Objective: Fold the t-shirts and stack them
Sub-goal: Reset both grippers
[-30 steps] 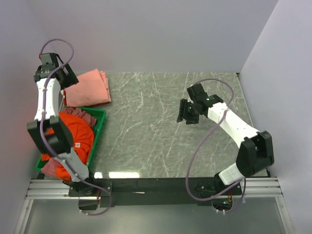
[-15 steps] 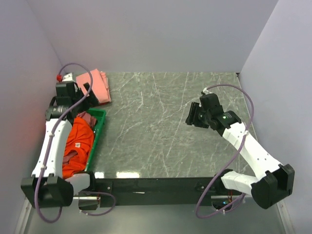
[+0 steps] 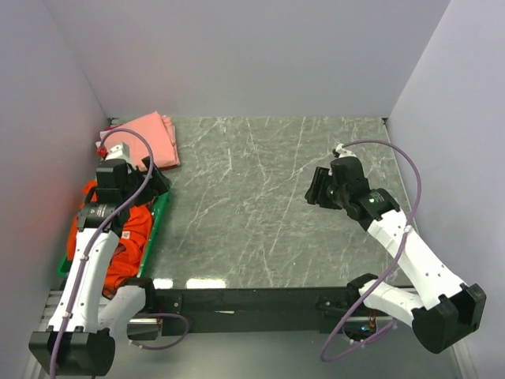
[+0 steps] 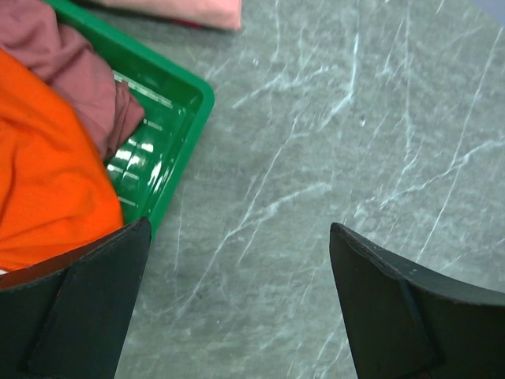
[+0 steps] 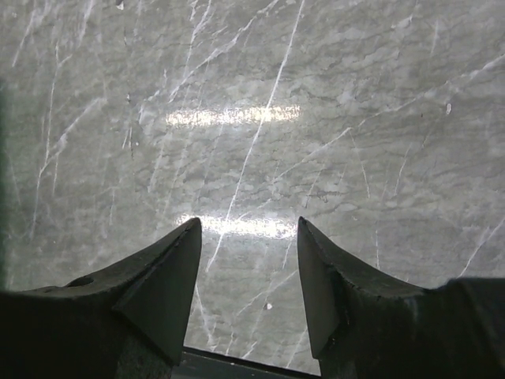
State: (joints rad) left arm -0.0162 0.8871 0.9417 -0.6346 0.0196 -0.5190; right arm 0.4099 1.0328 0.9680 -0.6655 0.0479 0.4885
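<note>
A salmon-pink t-shirt (image 3: pixel 146 138) lies folded at the table's back left; its edge (image 4: pixel 181 8) also shows in the left wrist view. A bright orange t-shirt (image 3: pixel 130 237) (image 4: pixel 47 174) and a dusky mauve one (image 4: pixel 79 87) lie bunched in the green crate (image 3: pixel 160 212) (image 4: pixel 185 118). My left gripper (image 3: pixel 158 180) (image 4: pixel 241 237) hangs wide open over the crate's far right corner, with only bare table between its fingers. My right gripper (image 3: pixel 316 189) (image 5: pixel 248 225) is open and empty above the table's right half, far from any shirt.
The marble tabletop (image 3: pixel 252 205) spreads between the two arms. Grey walls close in the back and both sides. The crate sits against the left wall, just in front of the folded pink shirt. A cable loops over each arm.
My left arm has swung from the back left corner, past the pink shirt, toward the near side and now hangs by the crate's corner. My right arm has drawn back to the right.
</note>
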